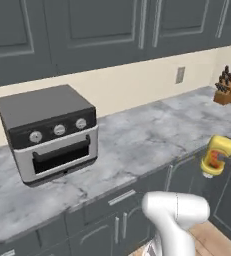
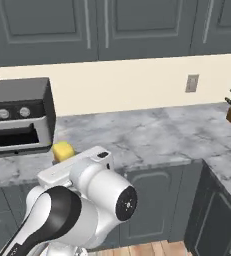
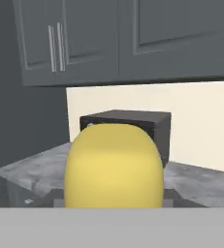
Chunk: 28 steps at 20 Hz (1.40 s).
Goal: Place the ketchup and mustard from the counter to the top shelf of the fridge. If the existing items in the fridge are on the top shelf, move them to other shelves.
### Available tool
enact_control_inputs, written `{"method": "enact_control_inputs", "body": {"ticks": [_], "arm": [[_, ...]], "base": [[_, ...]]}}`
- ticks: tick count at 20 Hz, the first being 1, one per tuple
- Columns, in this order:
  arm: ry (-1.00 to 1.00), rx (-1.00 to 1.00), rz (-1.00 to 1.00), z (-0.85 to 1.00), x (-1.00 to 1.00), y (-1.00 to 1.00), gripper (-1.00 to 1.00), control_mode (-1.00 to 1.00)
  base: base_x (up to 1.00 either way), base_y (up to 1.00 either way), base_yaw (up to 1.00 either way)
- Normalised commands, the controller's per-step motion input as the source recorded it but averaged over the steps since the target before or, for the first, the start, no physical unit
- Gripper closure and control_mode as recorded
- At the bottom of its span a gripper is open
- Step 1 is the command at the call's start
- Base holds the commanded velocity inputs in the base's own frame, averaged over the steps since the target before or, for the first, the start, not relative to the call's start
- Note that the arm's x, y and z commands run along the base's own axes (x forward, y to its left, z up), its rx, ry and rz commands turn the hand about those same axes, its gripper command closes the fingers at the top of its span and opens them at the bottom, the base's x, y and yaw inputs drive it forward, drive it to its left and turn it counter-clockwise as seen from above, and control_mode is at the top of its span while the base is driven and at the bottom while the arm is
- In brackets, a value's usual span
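I see a wooden knife block with dark handles [image 1: 226, 88] far along the worktop by the cream wall, a grey wall outlet plate [image 1: 180, 75] beside it, and dark grey upper cabinets [image 1: 87, 30] overhead.

A yellow mustard [image 2: 63, 151] bottle peeks above the white arm [image 2: 82, 195], just right of the toaster oven [image 2: 18, 117] on the marbled counter [image 2: 152, 135].
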Motion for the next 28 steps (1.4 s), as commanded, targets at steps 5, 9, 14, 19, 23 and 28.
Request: {"method": "enact_control_inputs", "body": {"ticks": [5, 9, 14, 19, 23, 28], "arm": [[0.0, 0.0, 0.0, 0.0, 0.0, 0.0, 1.0, 1.0], [0.0, 0.0, 0.0, 0.0, 0.0, 0.0, 1.0, 1.0], [0.0, 0.0, 0.0, 0.0, 0.0, 0.0, 1.0, 1.0], [0.0, 0.0, 0.0, 0.0, 0.0, 0.0, 1.0, 1.0], [0.0, 0.0, 0.0, 0.0, 0.0, 0.0, 1.0, 1.0], [0.0, 0.0, 0.0, 0.0, 0.0, 0.0, 1.0, 1.0]], "base": [[0.0, 0.05, -1.0], [0.0, 0.0, -0.97], [0.0, -0.01, -0.93], [0.0, -0.17, -0.9], [0.0, -0.52, -0.81], [0.0, -0.73, -0.76]]}}
